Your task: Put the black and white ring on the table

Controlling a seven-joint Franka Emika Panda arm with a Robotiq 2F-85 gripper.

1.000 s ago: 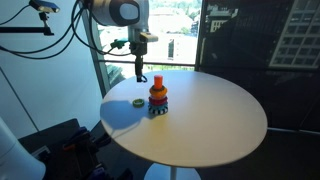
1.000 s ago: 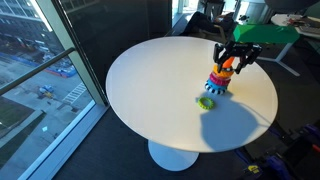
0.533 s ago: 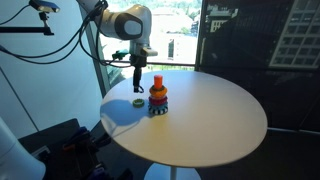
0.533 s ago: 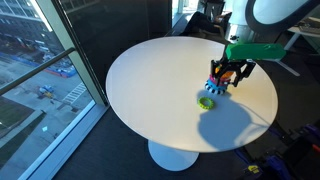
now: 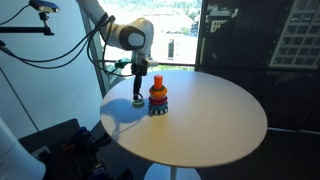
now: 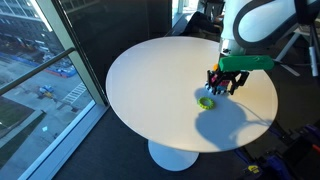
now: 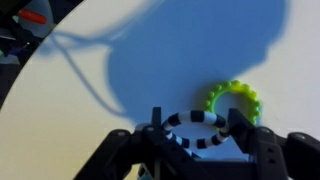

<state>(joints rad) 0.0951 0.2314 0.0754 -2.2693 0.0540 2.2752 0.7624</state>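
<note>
Gripper (image 7: pixel 197 131) fingers clamped on b/w ring (image 7: pixel 186 119), low over table (image 5: pixel 210 120), just beside green ring (image 7: pixel 235 99). Can't tell if ring touches top. Stacker (image 5: pixel 158 98) nearby.

White table (image 7: pixel 50 120); black and white ring (image 7: pixel 195 118) — striped bands; neighbouring ring (image 7: pixel 232 90) — yellow-green.

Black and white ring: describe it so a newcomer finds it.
Start at the round white table, where the end effector hovers low. The black and white ring sits in its grip, beside a yellow-green ring. It is striped; its neighbour is plain.
</note>
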